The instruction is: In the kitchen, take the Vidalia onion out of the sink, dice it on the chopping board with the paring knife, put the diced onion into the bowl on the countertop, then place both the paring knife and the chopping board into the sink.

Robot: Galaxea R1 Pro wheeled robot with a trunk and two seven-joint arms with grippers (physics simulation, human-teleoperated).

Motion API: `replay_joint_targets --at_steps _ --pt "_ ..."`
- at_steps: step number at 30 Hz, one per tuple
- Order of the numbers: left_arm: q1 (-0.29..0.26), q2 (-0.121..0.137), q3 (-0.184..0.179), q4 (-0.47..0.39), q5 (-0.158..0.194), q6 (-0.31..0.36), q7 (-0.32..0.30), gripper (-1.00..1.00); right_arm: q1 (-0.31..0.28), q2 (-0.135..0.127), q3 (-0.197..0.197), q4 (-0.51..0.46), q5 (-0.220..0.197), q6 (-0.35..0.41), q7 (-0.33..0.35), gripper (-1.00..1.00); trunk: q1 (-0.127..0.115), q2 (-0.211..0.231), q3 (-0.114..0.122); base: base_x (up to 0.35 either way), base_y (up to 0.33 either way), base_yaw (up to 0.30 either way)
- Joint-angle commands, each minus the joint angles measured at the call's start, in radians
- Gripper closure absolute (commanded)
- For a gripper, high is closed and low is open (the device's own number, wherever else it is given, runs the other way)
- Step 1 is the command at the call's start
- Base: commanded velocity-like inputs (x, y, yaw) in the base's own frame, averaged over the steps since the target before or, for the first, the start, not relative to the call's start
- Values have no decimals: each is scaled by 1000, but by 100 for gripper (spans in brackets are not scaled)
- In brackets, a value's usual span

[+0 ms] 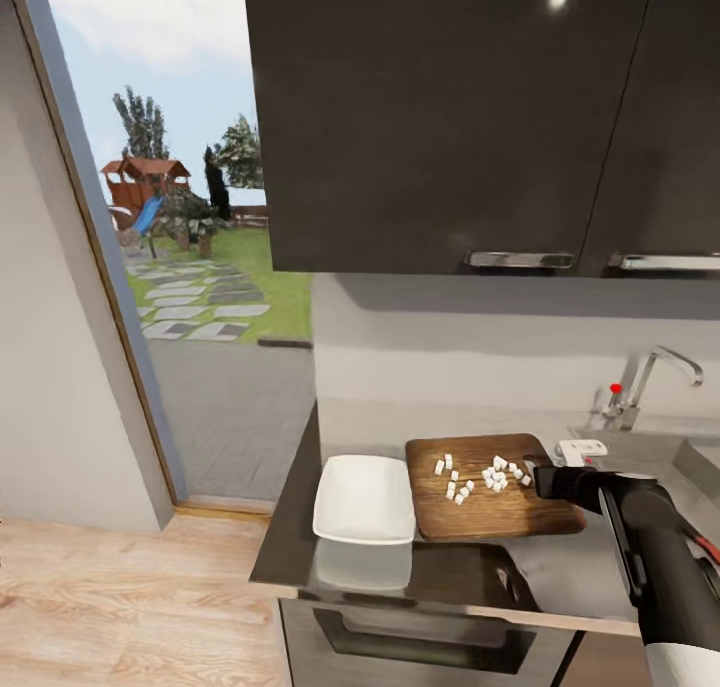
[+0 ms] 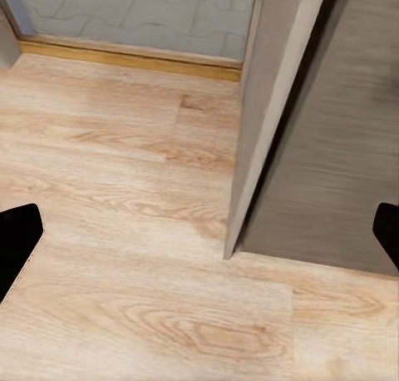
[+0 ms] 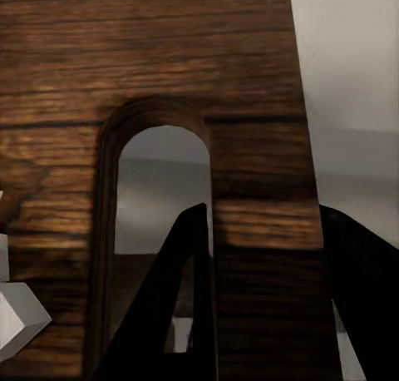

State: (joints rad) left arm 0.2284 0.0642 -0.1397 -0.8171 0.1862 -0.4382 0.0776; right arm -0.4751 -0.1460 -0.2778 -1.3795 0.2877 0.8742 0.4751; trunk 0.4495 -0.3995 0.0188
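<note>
The dark-brown chopping board (image 1: pixel 500 512) is held up above the grey countertop (image 1: pixel 560 572) with several white onion dice (image 1: pixel 492 477) scattered on it. The white squarish bowl (image 1: pixel 365 497), nothing in it, touches the board's left edge. My right gripper (image 1: pixel 532 464) is at the board's right end. In the right wrist view one finger (image 3: pixel 179 306) passes through the slot handle hole (image 3: pixel 158 190) and the other presses the outer edge, shut on the strip between. An onion cube (image 3: pixel 17 314) shows at the side. My left gripper (image 2: pixel 199 231) hangs open over the wooden floor. The paring knife is out of view.
The sink basin (image 1: pixel 700 457) and chrome faucet (image 1: pixel 655 372) with red knob (image 1: pixel 615 388) lie right of the board. Dark wall cabinets (image 1: pixel 450 117) hang overhead. An oven front (image 1: pixel 420 647) sits under the counter. A doorway (image 1: pixel 190 267) at the left opens on a garden.
</note>
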Motion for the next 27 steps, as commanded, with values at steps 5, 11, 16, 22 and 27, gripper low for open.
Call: replay_joint_targets --at_steps 5,11,16,22,27 --pt "0 2 -7 0 7 -2 8 -100 0 0 -1 -1 12 6 10 100 0 -1 8 0 222 0" --pt "0 2 -7 0 7 -2 8 -100 0 0 -1 -1 13 8 10 100 0 -1 18 0 224 0" --pt "0 2 -7 0 7 -2 8 -100 0 0 -1 -1 13 8 10 100 0 -1 26 0 226 0" --pt "0 2 -7 0 7 -3 8 -100 0 0 -1 -1 13 8 10 100 0 -1 35 44 234 0" --pt "0 2 -7 0 7 -3 8 -100 0 0 -1 -1 13 8 10 100 0 -1 43 81 180 0"
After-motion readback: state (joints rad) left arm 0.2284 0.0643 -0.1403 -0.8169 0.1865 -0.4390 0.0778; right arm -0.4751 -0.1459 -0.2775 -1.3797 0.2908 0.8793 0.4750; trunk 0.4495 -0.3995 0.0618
